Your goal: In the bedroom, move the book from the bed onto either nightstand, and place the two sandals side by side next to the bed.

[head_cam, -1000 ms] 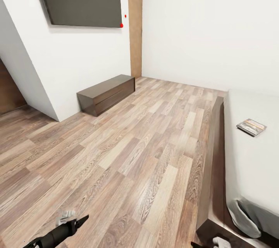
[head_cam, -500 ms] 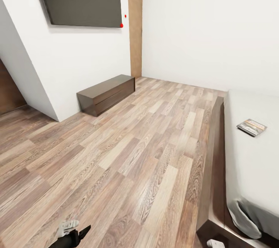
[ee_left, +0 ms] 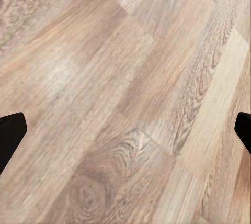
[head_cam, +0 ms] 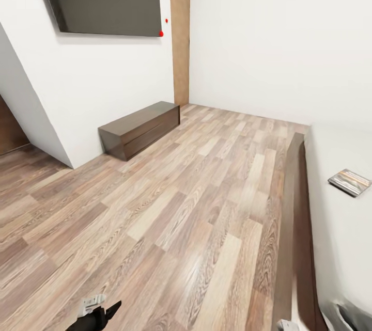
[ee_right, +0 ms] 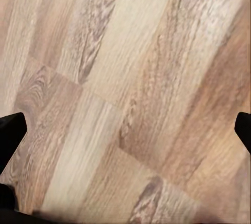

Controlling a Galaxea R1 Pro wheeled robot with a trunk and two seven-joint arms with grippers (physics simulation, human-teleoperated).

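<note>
The book (head_cam: 350,182), thin, dark-covered with an orange band, lies flat on the bed (head_cam: 341,227) near its floor-side edge; both tools, left (ee_left: 125,130) and right (ee_right: 125,130), hang over the floor (head_cam: 196,207) with fingers spread wide, empty, well apart from it.

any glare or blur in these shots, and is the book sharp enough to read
Head view: soft sheen on the floor, wide-angle stretch at the edges; the book shows an orange band but its lettering is too small to read. Left wrist view: a pale glare patch on the planks, grain slightly soft. Right wrist view: similarly soft.

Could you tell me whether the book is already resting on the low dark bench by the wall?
No, the book lies on the bed at the right of the head view, far from the bench.
</note>
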